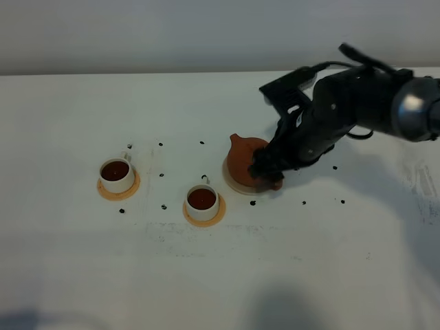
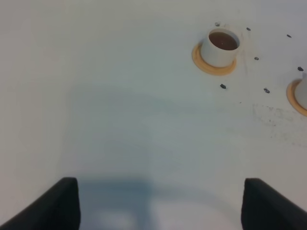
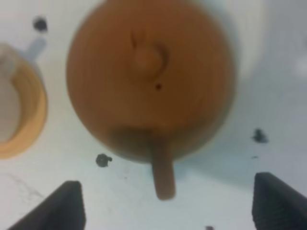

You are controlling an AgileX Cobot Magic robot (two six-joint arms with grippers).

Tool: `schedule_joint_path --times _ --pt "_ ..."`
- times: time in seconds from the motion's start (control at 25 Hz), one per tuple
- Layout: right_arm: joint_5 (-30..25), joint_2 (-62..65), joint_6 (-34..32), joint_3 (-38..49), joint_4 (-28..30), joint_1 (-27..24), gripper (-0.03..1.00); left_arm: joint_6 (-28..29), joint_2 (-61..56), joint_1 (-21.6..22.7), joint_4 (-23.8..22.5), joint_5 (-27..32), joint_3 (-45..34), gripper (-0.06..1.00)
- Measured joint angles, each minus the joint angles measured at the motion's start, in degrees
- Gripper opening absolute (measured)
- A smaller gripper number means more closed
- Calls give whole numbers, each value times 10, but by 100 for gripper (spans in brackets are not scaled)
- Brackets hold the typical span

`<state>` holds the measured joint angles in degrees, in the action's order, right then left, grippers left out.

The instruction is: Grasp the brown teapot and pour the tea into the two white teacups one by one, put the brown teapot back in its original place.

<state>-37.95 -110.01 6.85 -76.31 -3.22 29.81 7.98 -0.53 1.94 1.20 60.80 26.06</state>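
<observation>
A white table (image 1: 206, 275), speckled with small dark marks, is being shown bearing no legible writing. The brown teapot (image 1: 245, 159) is being supported by its cream saucer (image 1: 237, 184) near the table's middle, its handle lying between the right gripper (image 3: 165, 201)'s spread, empty jaws. Both tea-filled white teacups (image 1: 117, 174) are being carried by orange coasters (image 1: 103, 191). The left gripper (image 2: 160, 203) is being held apart.

You see the teapot (image 1: 245, 159) on its saucer (image 1: 234, 184) right of both teacups; the nearer teacup (image 1: 202, 201) and the far-left teacup (image 1: 115, 173) each sit on a coaster.
</observation>
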Motion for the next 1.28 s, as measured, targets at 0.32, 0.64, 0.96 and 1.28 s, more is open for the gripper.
schedule_joint_path --times 0.32,0.64,0.96,1.28 --pt "-89 133 -3 0 5 -37 62 0 0 0 0 0 0 68" --pt "-206 245 -26 0 48 -55 61 0 0 0 0 0 0 68" --pt "-286 393 -65 3 96 -55 61 0 0 0 0 0 0 68" --pt "-320 562 -69 71 127 -55 57 0 0 0 0 0 0 68"
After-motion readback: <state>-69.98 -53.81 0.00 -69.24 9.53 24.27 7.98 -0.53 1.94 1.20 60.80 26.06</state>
